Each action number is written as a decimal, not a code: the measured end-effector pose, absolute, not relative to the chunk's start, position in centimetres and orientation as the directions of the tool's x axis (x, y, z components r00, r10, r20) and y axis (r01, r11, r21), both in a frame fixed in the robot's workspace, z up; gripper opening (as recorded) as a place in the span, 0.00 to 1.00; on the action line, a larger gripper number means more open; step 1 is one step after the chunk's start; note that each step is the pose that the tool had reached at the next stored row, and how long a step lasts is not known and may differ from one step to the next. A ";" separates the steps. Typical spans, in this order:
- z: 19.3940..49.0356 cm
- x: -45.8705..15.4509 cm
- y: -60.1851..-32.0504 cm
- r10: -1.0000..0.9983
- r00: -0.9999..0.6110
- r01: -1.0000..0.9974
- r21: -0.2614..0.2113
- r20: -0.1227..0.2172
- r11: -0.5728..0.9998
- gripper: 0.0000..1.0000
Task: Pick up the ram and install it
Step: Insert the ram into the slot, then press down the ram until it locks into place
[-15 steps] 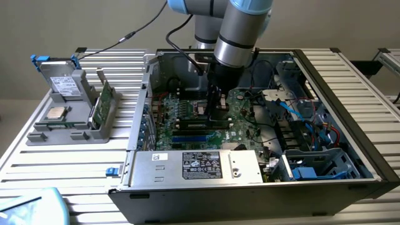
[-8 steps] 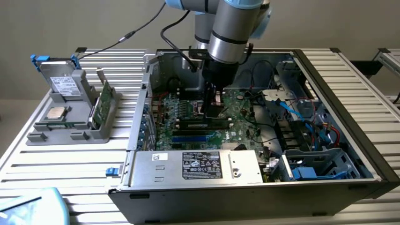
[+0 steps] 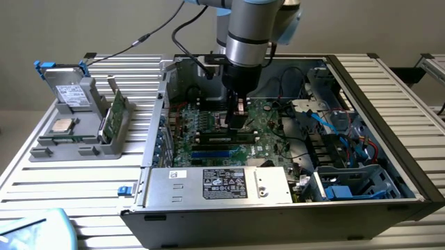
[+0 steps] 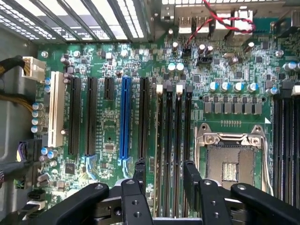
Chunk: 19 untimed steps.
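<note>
In the wrist view, the end effector (image 4: 164, 180) fills the lower middle of the frame, its fingers spread wide with nothing between them. They straddle the black memory slots (image 4: 173, 140) on the motherboard (image 4: 112, 131), beside the open processor socket (image 4: 229, 157).

In the exterior view, the end effector (image 3: 237, 122) hangs low inside the computer case (image 3: 389, 130) at frame centre. Just below it, a long dark-green stick, seemingly the ram (image 3: 226, 139), lies along the slots. I judge it placed and released; whether it is fully seated I cannot tell.

Toward the left of the frame, a grey holder (image 3: 76, 138) stands on the table (image 3: 41, 208), carrying a green card (image 3: 114, 117).
</note>
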<state>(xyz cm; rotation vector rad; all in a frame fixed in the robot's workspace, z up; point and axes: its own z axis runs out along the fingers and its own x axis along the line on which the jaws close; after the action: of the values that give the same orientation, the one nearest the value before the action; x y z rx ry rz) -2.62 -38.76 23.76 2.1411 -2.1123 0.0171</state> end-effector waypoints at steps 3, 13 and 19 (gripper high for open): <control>23.9 -3.1 -38.8 -0.994 0.016 -0.998 0.062 0.105 -0.009 0.45; 25.3 -4.5 -38.8 -0.994 0.014 -0.999 0.041 0.105 -0.009 0.45; 25.4 -4.5 -38.8 -0.994 0.014 -0.999 0.042 0.105 -0.009 0.45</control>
<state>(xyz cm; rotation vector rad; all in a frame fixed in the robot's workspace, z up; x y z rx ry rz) -4.54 -38.76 25.38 2.1599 -2.1353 0.0693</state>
